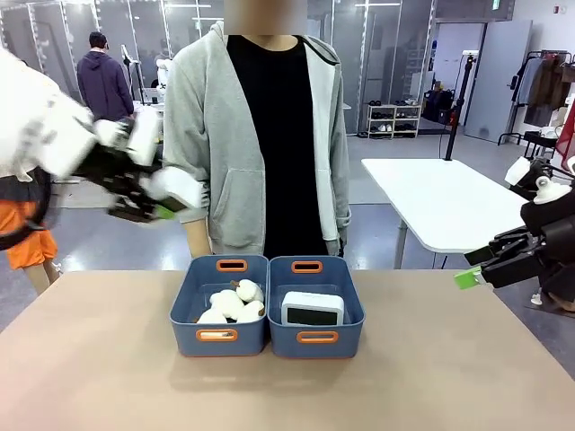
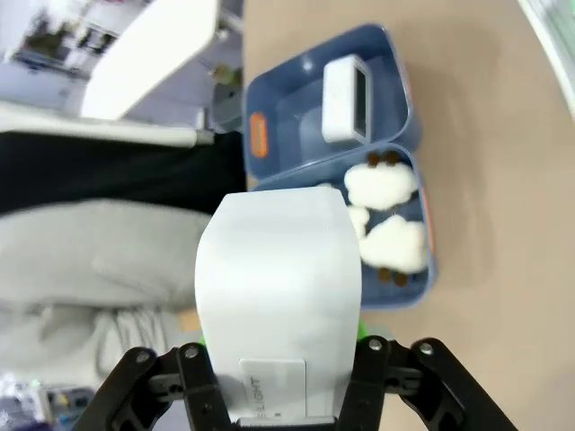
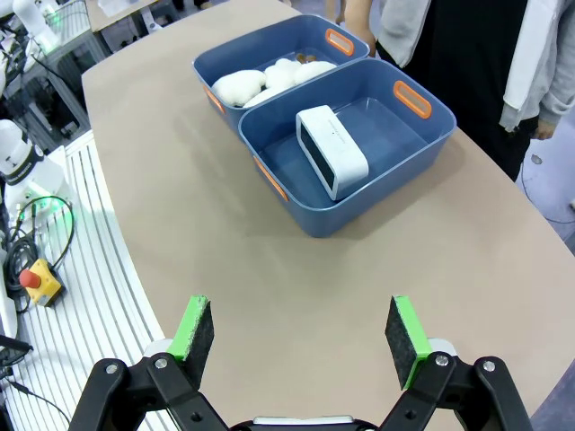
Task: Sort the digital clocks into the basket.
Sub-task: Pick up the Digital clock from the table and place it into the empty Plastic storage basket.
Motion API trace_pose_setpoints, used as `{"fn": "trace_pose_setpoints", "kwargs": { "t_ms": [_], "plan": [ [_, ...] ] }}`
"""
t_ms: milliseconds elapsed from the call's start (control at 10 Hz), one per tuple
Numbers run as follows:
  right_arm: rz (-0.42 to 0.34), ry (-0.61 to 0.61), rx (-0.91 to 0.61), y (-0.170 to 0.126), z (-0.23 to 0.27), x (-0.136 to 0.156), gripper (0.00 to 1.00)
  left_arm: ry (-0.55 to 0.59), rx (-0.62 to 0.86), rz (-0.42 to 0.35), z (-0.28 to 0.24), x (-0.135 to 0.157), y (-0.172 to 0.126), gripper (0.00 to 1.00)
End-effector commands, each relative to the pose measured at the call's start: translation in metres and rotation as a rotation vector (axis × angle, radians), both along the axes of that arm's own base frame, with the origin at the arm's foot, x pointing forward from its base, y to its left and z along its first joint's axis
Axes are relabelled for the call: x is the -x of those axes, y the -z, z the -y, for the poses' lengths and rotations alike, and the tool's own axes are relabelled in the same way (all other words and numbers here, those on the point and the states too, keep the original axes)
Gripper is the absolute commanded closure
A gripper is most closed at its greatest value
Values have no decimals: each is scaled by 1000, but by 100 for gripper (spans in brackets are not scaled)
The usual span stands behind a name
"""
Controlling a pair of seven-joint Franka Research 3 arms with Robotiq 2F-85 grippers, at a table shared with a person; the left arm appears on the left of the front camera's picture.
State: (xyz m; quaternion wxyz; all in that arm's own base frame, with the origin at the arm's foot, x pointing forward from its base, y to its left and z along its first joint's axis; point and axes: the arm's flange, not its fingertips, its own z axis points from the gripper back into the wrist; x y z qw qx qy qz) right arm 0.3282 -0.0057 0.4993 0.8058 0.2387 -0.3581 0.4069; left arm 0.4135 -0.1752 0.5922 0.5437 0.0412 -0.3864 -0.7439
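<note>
One white digital clock (image 1: 312, 308) with a dark face lies in the right-hand blue basket (image 1: 346, 285); the right wrist view shows this clock (image 3: 331, 150) and basket (image 3: 416, 144) too. My left gripper (image 1: 162, 203) is raised at the far left, level with the person's waist, and shut on a second white clock (image 1: 176, 187). In the left wrist view that held clock (image 2: 278, 287) fills the space between the fingers (image 2: 370, 364), above the edge of the bins. My right gripper (image 1: 472, 269) hangs open off the table's right side, green pads (image 3: 402, 328) wide apart and nothing between them.
The twin blue bin (image 1: 191, 289) on the left holds several fluffy white plush sheep (image 1: 232, 303). A person in a grey hoodie (image 1: 216, 135) stands right behind both bins. Bare brown tabletop (image 1: 108, 359) surrounds the bins in front and on both sides.
</note>
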Motion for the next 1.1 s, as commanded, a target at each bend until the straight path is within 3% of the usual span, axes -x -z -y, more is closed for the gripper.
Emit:
{"fn": "trace_pose_setpoints", "kwargs": {
  "t_ms": [0,200,500,800,1000],
  "plan": [
    [1,0,4,1,0,0,3,78,-66,23,43,-28,3,100],
    [1,0,4,1,0,0,3,189,-101,119,118,-30,16,100],
    [1,0,4,1,0,0,3,140,-195,167,204,-93,71,100],
    [1,0,4,1,0,0,3,157,-267,73,257,-146,118,100],
    [1,0,4,1,0,0,3,155,-259,-62,256,-156,139,100]
  ]
}}
